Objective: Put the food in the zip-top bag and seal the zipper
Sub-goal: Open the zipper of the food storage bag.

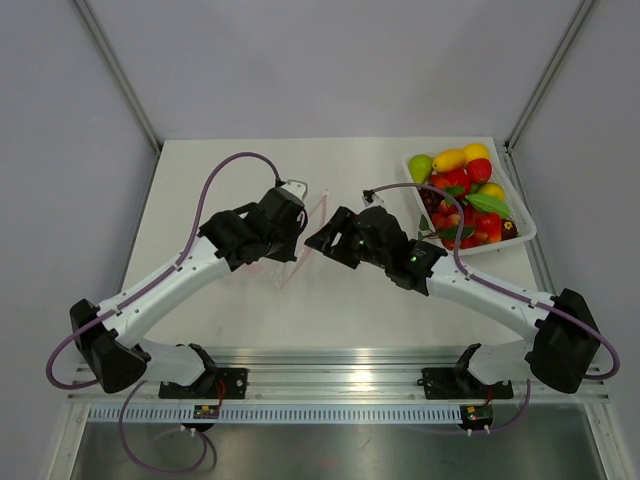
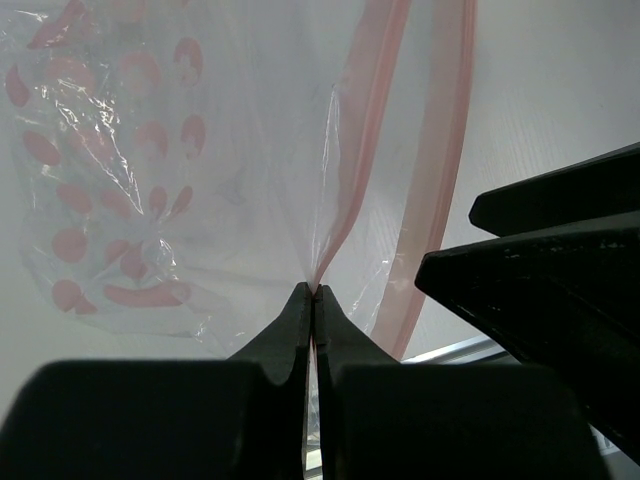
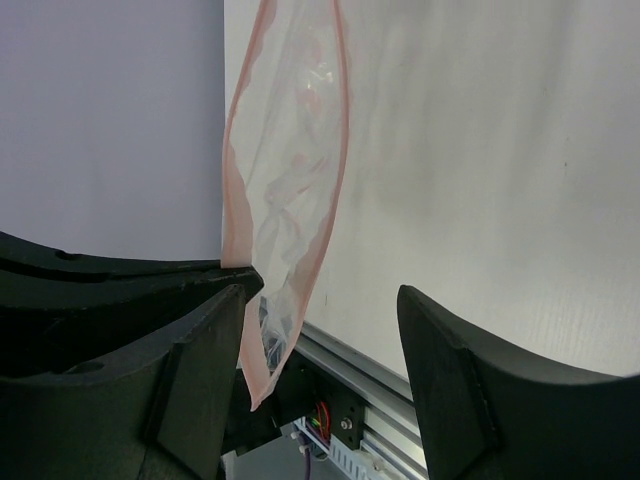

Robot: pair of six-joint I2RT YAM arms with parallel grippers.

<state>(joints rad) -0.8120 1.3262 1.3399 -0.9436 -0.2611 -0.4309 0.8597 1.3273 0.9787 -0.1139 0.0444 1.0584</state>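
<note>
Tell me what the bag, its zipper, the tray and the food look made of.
The zip-top bag: thin clear plastic film, crinkled with glossy glints.
The zipper: thicker pink-red plastic strip, duller.
The tray: white, smooth; plastic or foam, unclear.
The food: shiny, evenly coloured, likely moulded plastic.

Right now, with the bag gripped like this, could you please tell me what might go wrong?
The left gripper pinches only a thin fold of the zip-top bag beside the zipper, so the film might slip free. The open right gripper stands at the bag's mouth edge; closing could catch both layers, keeping it shut while the food lies in the tray.
</note>
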